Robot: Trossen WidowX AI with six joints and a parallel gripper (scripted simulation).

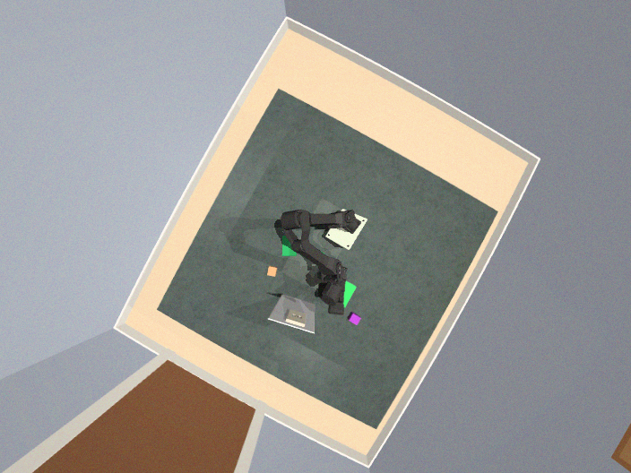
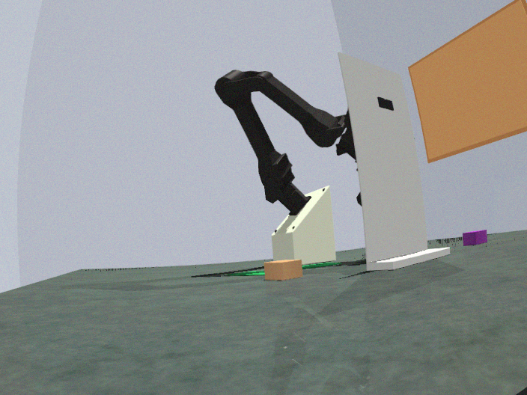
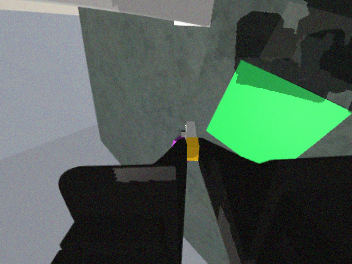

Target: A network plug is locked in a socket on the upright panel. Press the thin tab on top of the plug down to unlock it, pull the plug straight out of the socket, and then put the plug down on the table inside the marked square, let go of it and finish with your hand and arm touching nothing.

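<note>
My gripper (image 3: 190, 143) is shut on the network plug (image 3: 193, 150), a small yellow-orange body with a grey front end. The plug is out of the socket and held above the table. The fingertips are hidden under the hand in the top view and behind the panel in the exterior view. The upright grey panel (image 1: 280, 307) (image 2: 387, 178) stands to one side, with the cream socket block (image 1: 295, 322) on its face. The bright green marked square (image 1: 350, 291) (image 3: 272, 117) lies beside the hand, partly covered by it from above. The tab is too small to make out.
A purple cube (image 1: 354, 318) (image 2: 474, 238) (image 3: 175, 143) lies beyond the green square. An orange block (image 1: 272, 270) (image 2: 283, 270) and a darker green patch (image 1: 289, 248) lie on the panel's other side. The arm stands on a cream base (image 1: 350, 240) (image 2: 315, 238).
</note>
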